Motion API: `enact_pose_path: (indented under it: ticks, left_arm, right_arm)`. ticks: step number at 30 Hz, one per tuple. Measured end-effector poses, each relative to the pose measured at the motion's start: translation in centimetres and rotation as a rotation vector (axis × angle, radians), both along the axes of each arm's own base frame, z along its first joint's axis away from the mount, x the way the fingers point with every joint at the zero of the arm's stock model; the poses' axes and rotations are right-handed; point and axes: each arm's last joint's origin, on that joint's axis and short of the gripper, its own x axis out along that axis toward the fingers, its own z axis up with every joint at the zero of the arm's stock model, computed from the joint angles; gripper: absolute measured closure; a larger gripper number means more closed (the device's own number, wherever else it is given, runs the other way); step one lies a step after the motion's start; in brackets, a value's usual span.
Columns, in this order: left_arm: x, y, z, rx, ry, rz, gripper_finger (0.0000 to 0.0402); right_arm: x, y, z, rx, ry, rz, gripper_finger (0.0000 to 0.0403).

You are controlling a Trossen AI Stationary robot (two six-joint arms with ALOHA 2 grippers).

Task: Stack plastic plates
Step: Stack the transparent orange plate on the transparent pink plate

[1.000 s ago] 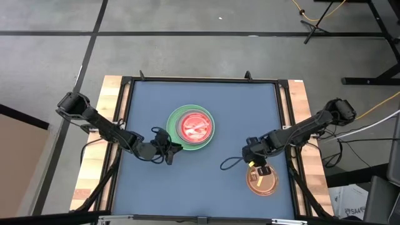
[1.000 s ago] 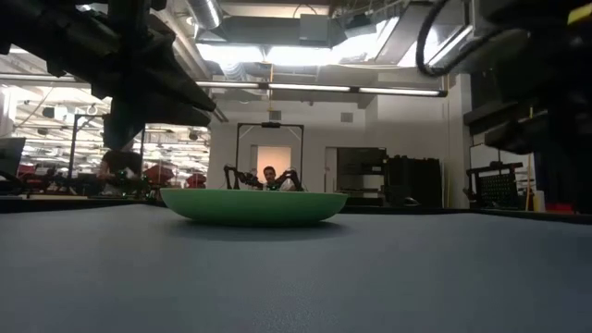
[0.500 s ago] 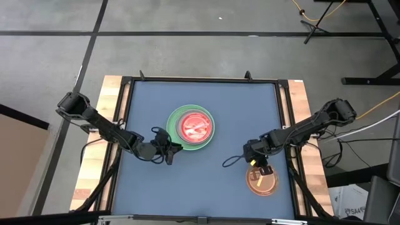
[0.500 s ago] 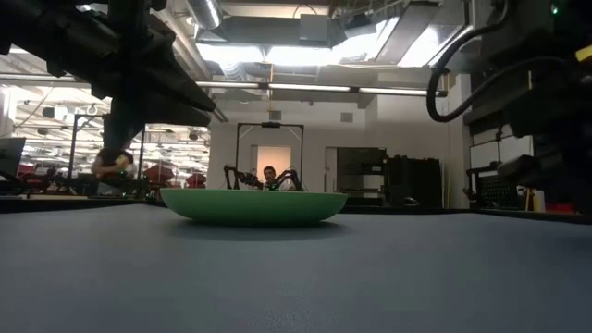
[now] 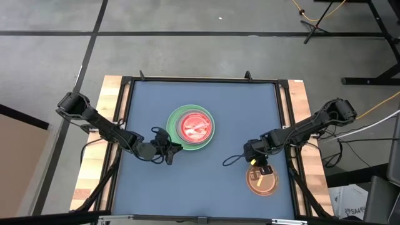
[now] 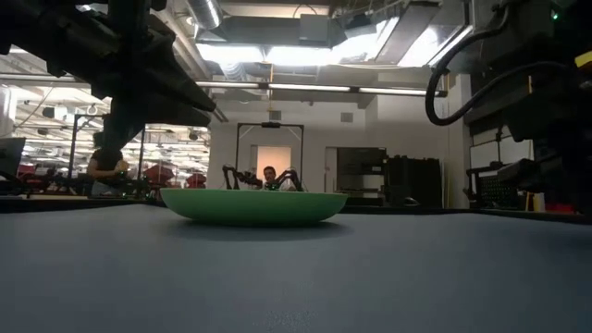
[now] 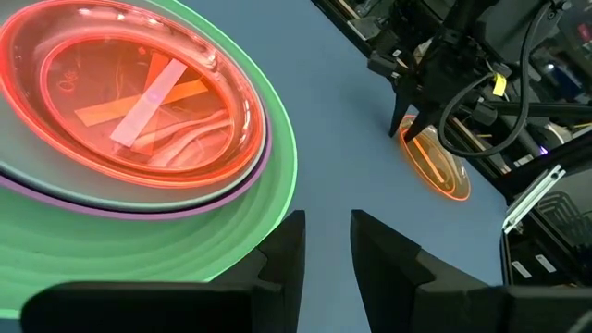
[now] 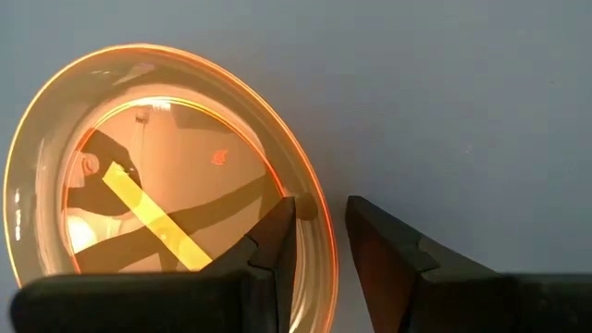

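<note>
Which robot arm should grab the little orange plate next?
The right one. Its pincer is open right over the rim of the orange plate, one finger inside and one outside. The left pincer waits beside the green plate stack, far from it.

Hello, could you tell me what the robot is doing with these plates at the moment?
It is stacking plastic plates. A stack sits mid-table: green plate at the bottom, purple above it, a pink one on top. The right gripper is down at the lone orange plate near the table's right front corner, its open fingers straddling the rim, not yet lifting. The left gripper waits open beside the stack.
</note>
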Motion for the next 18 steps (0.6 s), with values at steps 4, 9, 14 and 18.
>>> enact_pose_path:
  ticks: [4, 9, 14, 18]
  left_arm:
    - [0.0, 0.0, 0.0, -0.001, 0.0, 0.0, 0.0319]
    - [0.0, 0.0, 0.0, 0.0, 0.0, 0.0, 0.0319]
    - [0.0, -0.01, 0.0, 0.0, 0.0, 0.0, 0.0319]
    - [0.0, -0.01, 0.0, 0.0, 0.0, 0.0, 0.0319]
  right_arm:
    - [0.01, 0.02, 0.0, 0.004, 0.001, 0.001, 0.0303]
    - [0.02, 0.01, -0.01, 0.002, -0.002, 0.001, 0.0335]
    - [0.06, 0.02, -0.01, 0.003, -0.006, 0.0, 0.0386]
    - [0.22, 0.12, 0.04, 0.018, -0.021, 0.003, 0.0396]
